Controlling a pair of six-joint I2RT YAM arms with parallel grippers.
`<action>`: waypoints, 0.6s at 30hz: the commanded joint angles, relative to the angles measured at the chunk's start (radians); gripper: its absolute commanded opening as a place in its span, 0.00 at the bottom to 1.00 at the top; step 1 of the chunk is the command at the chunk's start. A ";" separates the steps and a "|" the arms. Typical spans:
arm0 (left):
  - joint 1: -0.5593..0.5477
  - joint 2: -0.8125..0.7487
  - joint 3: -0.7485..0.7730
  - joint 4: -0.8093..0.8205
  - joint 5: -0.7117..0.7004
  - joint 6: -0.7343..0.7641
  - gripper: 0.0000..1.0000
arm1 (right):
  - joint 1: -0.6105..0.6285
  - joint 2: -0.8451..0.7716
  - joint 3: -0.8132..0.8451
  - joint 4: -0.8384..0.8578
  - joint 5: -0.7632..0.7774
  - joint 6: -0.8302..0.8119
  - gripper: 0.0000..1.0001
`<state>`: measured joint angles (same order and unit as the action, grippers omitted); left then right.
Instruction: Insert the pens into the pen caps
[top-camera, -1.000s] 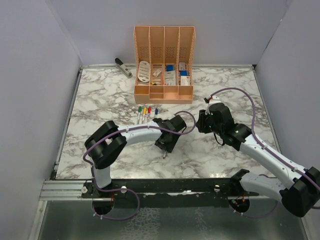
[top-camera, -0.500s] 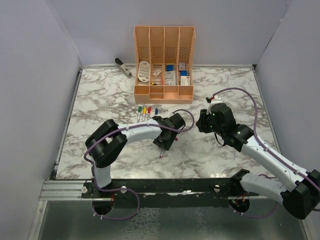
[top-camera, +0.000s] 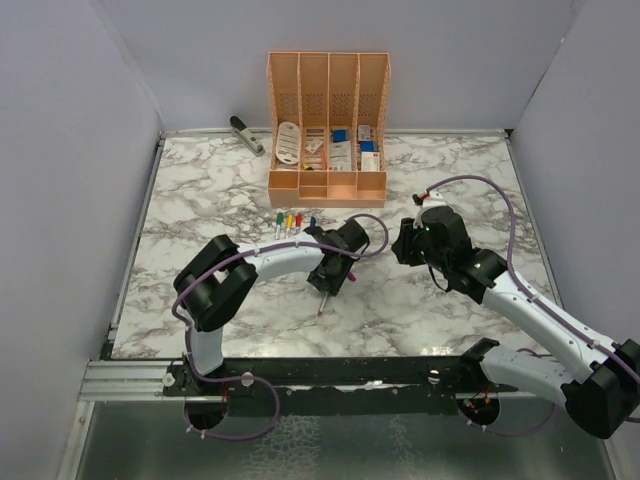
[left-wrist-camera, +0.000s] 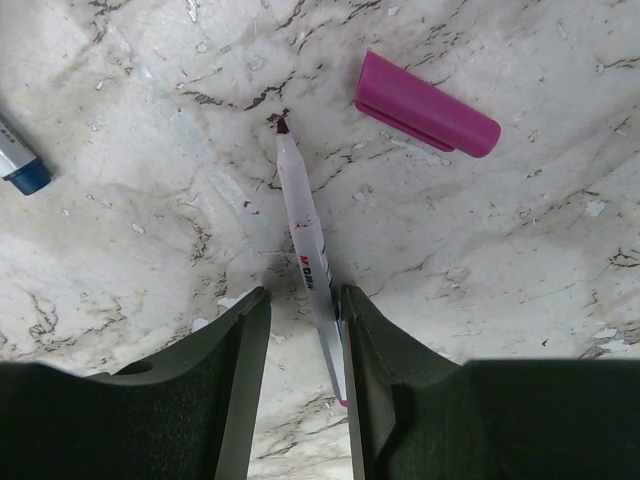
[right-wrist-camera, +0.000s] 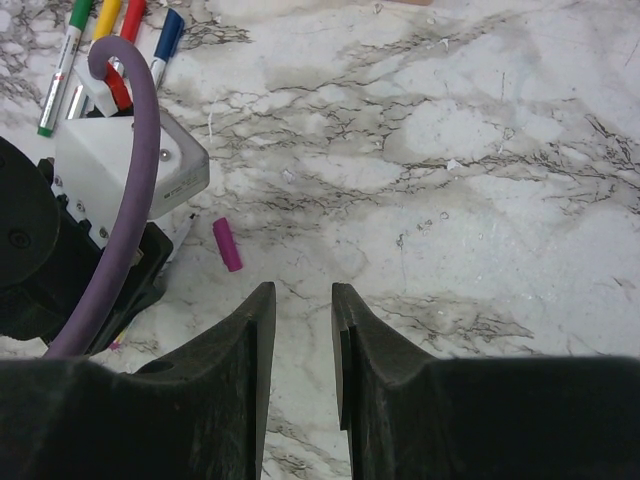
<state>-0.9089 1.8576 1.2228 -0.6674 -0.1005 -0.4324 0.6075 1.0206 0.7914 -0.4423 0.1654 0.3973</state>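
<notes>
Capping is nearing its end, four pens (top-camera: 289, 225) lying capped while the left gripper (left-wrist-camera: 303, 300), jaws apart, is straddling the fifth pen (left-wrist-camera: 300, 215) beside its purple cap (left-wrist-camera: 427, 104), right gripper (right-wrist-camera: 300, 295) parted, empty.

Uncapped white pen (left-wrist-camera: 305, 250) lies flat — purple cap (left-wrist-camera: 427, 104) loose near its tip

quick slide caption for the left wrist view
Left gripper straddles an uncapped pen; a purple cap lies apart near its tip.
</notes>
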 joint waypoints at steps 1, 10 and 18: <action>0.008 0.078 -0.015 -0.032 0.021 0.030 0.37 | 0.003 -0.016 -0.007 0.031 0.026 0.018 0.29; 0.010 0.140 0.023 -0.101 0.053 0.077 0.37 | 0.003 -0.011 -0.004 0.037 0.034 0.019 0.29; 0.010 0.167 0.046 -0.113 0.083 0.093 0.32 | 0.003 0.006 0.006 0.046 0.039 0.013 0.29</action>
<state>-0.8959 1.9232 1.3075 -0.7479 -0.0414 -0.3622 0.6075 1.0210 0.7914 -0.4366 0.1722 0.4007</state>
